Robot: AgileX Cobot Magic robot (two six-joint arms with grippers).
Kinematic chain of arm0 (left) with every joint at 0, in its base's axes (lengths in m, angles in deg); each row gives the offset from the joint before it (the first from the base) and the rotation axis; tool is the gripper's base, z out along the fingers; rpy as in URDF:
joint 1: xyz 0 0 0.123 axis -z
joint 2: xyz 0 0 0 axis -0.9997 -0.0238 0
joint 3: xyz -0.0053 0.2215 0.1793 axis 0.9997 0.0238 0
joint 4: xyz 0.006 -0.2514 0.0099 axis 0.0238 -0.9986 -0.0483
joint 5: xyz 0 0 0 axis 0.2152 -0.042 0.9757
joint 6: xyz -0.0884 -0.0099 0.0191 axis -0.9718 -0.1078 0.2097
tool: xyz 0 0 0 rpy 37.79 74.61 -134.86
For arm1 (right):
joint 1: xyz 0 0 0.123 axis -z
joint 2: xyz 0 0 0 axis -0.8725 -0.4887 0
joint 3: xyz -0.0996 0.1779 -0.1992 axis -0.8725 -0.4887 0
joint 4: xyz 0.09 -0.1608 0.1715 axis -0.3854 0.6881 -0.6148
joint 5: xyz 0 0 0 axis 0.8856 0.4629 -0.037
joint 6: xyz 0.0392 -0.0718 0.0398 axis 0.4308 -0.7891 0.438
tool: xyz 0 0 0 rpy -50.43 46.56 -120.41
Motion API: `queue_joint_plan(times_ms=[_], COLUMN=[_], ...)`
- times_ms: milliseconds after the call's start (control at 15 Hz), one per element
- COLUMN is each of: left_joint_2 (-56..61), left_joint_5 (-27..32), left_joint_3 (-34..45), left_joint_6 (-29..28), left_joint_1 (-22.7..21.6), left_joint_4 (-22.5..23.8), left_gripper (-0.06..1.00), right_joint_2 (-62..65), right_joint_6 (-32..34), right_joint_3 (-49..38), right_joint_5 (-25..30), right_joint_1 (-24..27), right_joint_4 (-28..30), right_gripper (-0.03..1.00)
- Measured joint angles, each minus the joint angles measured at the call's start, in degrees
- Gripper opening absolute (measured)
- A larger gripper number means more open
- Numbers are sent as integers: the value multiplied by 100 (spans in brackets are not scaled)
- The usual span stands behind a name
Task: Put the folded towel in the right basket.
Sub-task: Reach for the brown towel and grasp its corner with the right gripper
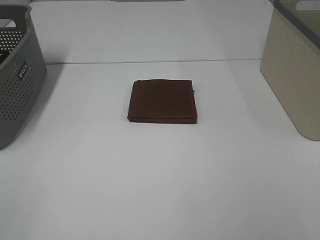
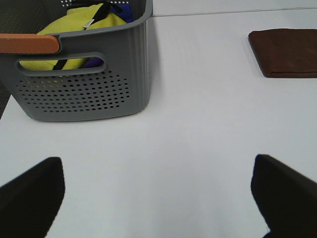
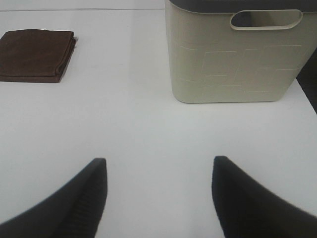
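A folded dark brown towel (image 1: 162, 101) lies flat in the middle of the white table. It also shows in the left wrist view (image 2: 286, 52) and the right wrist view (image 3: 35, 48). The right basket (image 1: 296, 65) is beige and solid-walled, at the table's right edge; the right wrist view shows its handle side (image 3: 233, 59). Neither arm shows in the exterior view. My left gripper (image 2: 158, 198) is open and empty, well short of the towel. My right gripper (image 3: 157, 196) is open and empty, in front of the beige basket.
A grey perforated basket (image 1: 17, 75) stands at the table's left edge; in the left wrist view it (image 2: 84, 84) holds yellow and blue cloth items (image 2: 79, 22). The table's back edge meets a pale wall behind the towel.
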Motion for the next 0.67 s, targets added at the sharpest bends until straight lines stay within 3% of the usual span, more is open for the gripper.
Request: queue_joint_plan(times_ms=[667], left_joint_2=[0], left_joint_5=[0], left_joint_3=[0], left_joint_6=[0], left_joint_1=[0], left_joint_4=[0], left_gripper=[97], right_joint_2=[0], right_joint_6=[0], right_joint_3=[0], right_joint_5=[0], right_joint_1=[0], right_joint_4=[0], right_gripper=[59])
